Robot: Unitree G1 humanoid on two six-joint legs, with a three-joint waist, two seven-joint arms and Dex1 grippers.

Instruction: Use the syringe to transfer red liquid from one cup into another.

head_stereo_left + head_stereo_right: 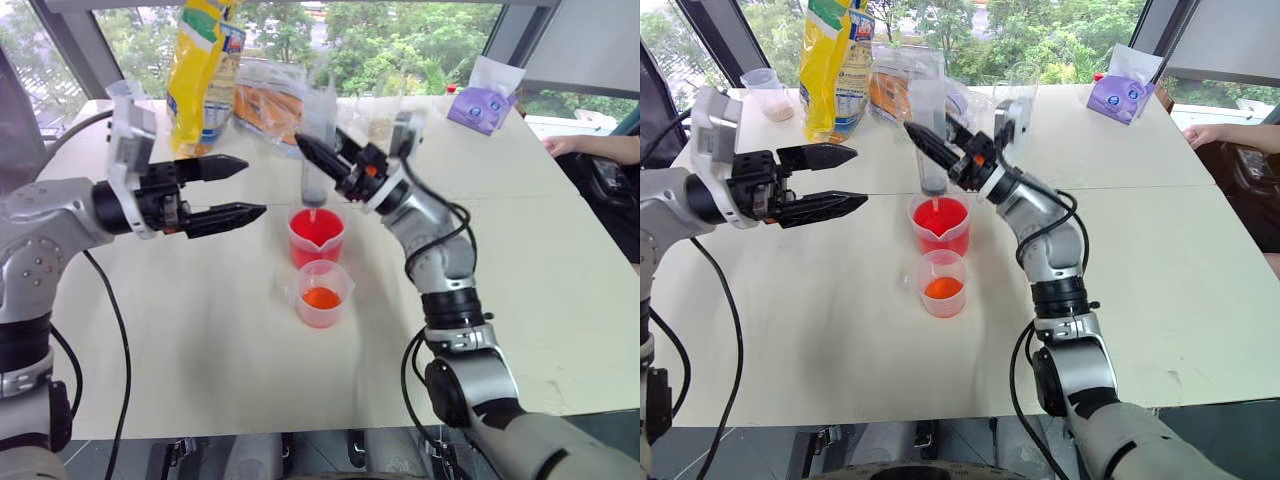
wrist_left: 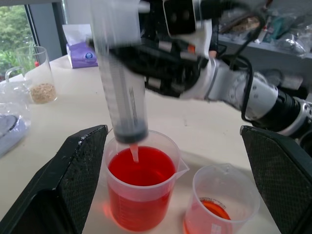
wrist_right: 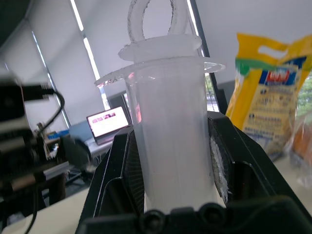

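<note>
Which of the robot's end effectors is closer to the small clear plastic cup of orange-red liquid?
Left, narrowly. The open left end effector hovers beside it; the right end effector, clamping the syringe, sits behind it.

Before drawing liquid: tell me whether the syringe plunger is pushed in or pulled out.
Pushed in. The syringe has its plunger flange resting close on the barrel's flange, and the barrel looks empty, upright over the larger cup.

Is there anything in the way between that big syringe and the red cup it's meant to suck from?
Nothing visible. The right tool holds the syringe upright with its tip right over the open mouth of the larger cup of red liquid. The smaller cup stands beside it, nearer the robot.
</note>
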